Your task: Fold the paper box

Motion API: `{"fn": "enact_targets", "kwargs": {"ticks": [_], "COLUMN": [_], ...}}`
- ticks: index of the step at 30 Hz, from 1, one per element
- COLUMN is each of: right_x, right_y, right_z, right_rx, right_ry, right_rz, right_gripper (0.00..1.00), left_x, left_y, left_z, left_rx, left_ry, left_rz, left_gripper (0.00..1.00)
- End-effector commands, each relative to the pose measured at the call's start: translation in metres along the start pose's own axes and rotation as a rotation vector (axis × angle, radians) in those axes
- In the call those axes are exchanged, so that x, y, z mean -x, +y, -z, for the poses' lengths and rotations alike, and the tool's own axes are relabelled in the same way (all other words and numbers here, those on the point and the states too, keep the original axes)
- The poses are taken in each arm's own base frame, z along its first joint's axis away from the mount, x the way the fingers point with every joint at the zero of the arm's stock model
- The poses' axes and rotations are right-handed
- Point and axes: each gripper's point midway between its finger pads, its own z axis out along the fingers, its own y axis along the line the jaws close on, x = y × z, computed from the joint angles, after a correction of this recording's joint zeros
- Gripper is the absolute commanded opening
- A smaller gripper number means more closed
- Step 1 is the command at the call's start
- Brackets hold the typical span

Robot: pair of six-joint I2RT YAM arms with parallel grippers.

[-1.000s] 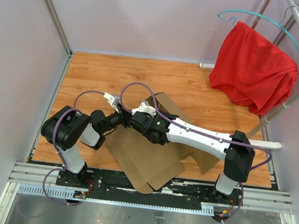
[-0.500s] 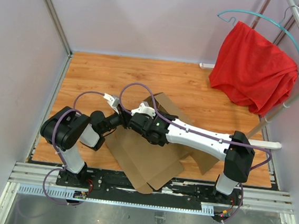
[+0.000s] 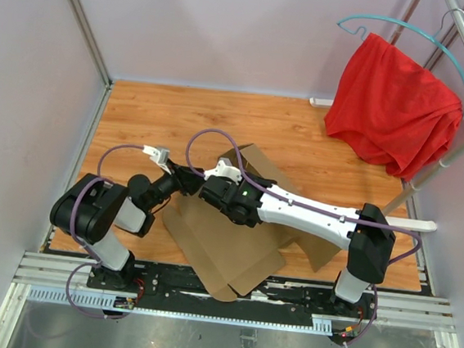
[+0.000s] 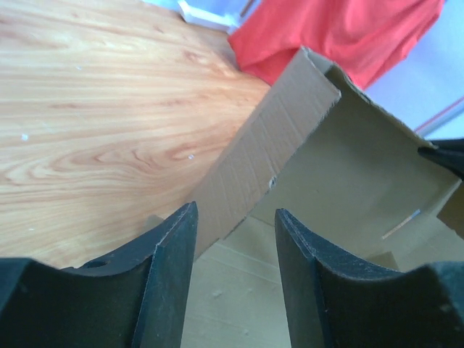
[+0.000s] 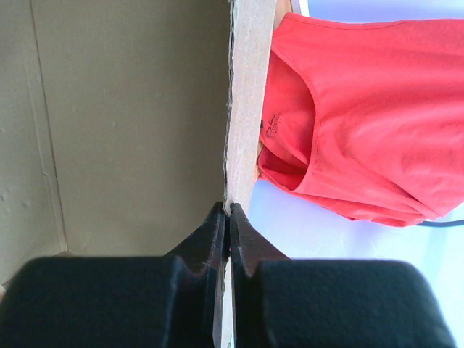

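The paper box [image 3: 233,252] is a brown cardboard sheet lying on the wooden table, partly under both arms. My right gripper [image 5: 229,212] is shut on the edge of a raised flap [image 5: 243,94], which stands up from the sheet. In the top view the right gripper [image 3: 206,190] sits over the sheet's middle part. My left gripper [image 4: 235,221] is open and empty, low over the cardboard, facing the raised flap [image 4: 272,152]. In the top view the left gripper [image 3: 181,177] is just left of the right one.
A red cloth [image 3: 395,103] hangs on a teal hanger from a rack at the back right; it shows in the left wrist view [image 4: 341,36] and right wrist view [image 5: 362,116]. Walls enclose the wooden table [image 3: 180,115].
My left arm has drawn back to the left and its wrist has turned; its gripper is a little further from the right gripper. The right arm and the flap have barely moved.
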Motion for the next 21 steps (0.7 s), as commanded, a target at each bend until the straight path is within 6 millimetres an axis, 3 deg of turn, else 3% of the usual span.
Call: {"fn": "enact_targets", "kwargs": {"ticks": [1, 4, 12, 17, 21], "right_x": [-0.005, -0.004, -0.006, -0.003, 0.001], "right_y": [0.015, 0.015, 0.016, 0.015, 0.015], "right_z": [0.006, 0.006, 0.008, 0.012, 0.014], "right_rx": [0.058, 0.067, 0.085, 0.116, 0.136], "right_ry": [0.0, -0.003, -0.007, -0.026, -0.039], "right_rz": [-0.007, -0.012, -0.018, -0.039, -0.047], "right_gripper": [0.01, 0.01, 0.01, 0.01, 0.01], "left_x": [0.08, 0.083, 0.065, 0.054, 0.04], "left_y": [-0.026, -0.023, -0.011, -0.018, -0.038], "left_z": [0.01, -0.003, -0.039, -0.044, -0.046], "left_rx": [-0.056, -0.071, -0.164, -0.219, -0.308], "left_ry": [-0.329, -0.316, -0.223, -0.18, -0.136], "left_rz": [-0.157, -0.185, -0.173, -0.225, -0.278], "left_gripper": [0.52, 0.51, 0.48, 0.48, 0.47]}}
